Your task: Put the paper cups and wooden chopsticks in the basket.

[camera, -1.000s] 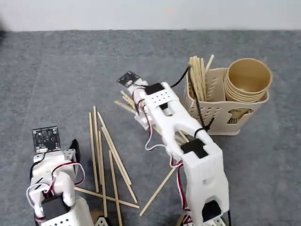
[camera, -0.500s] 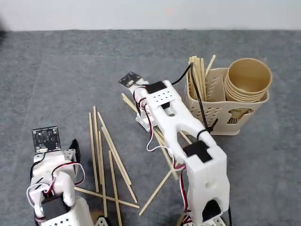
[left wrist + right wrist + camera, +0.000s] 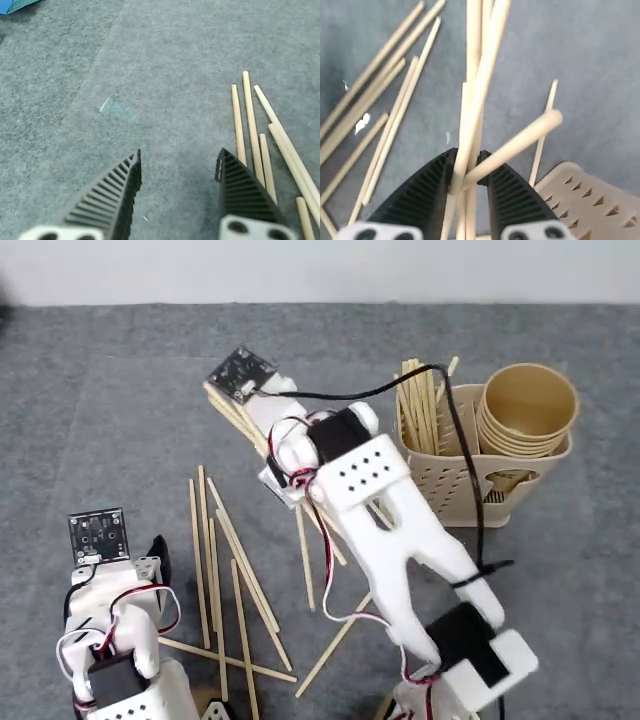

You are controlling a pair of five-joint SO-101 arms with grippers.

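Within the last second the right arm has raised its wrist off the tabletop (image 3: 100,390) and swung it back and away from the basket (image 3: 450,480). The right end effector (image 3: 467,155) is closed on a bundle of wooden chopsticks (image 3: 475,75), which now hangs above the surface instead of lying on it. One stick in the grip (image 3: 520,140) sits askew across the others, so the hold looks uneven and that stick could slip out on the way over.

The left arm has not moved. The left end effector (image 3: 177,162) stands open over bare surface, holding nothing, just beside the loose chopsticks (image 3: 225,560).

The stacked paper cups (image 3: 527,405) are already in the basket's larger compartment, and a sheaf of chopsticks (image 3: 420,410) stands upright in the narrower one. What is left of the task, then, is the lifted bundle and the scattered sticks between the two arms.

The tabletop is covered in grey, felt-like material. A pale wall (image 3: 300,270) runs along its far edge.
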